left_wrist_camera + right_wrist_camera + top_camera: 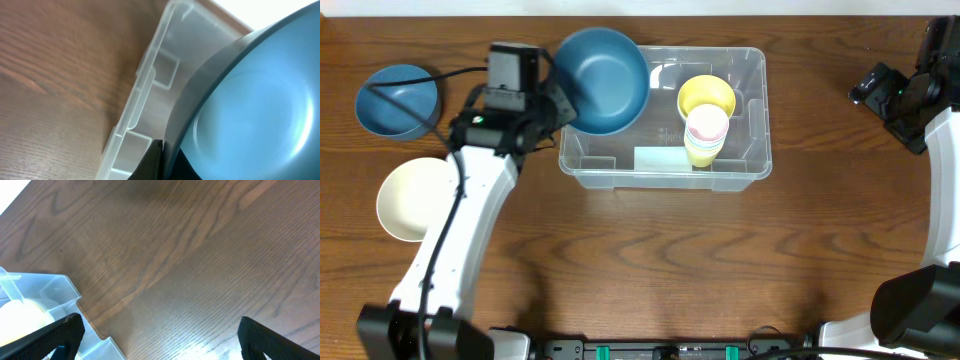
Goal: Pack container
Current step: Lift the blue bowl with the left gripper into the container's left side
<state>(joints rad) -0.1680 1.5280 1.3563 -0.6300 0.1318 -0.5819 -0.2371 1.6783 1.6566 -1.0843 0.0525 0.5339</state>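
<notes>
The clear plastic container (665, 170) sits at the table's middle back, holding a stack of pastel cups (705, 120) and a pale flat piece (660, 160). My left gripper (560, 95) is shut on the rim of a large blue bowl (605, 80), held tilted over the container's left end. In the left wrist view the bowl (250, 110) fills the right side, my fingers (162, 155) pinch its rim, and the container's wall (145, 85) lies below. My right gripper (160, 335) is open and empty above bare table, off the container's right corner (55, 292).
A second blue bowl (398, 100) sits at the far left back. A cream bowl (410, 200) sits in front of it, beside my left arm. My right arm (910, 95) rests at the right back edge.
</notes>
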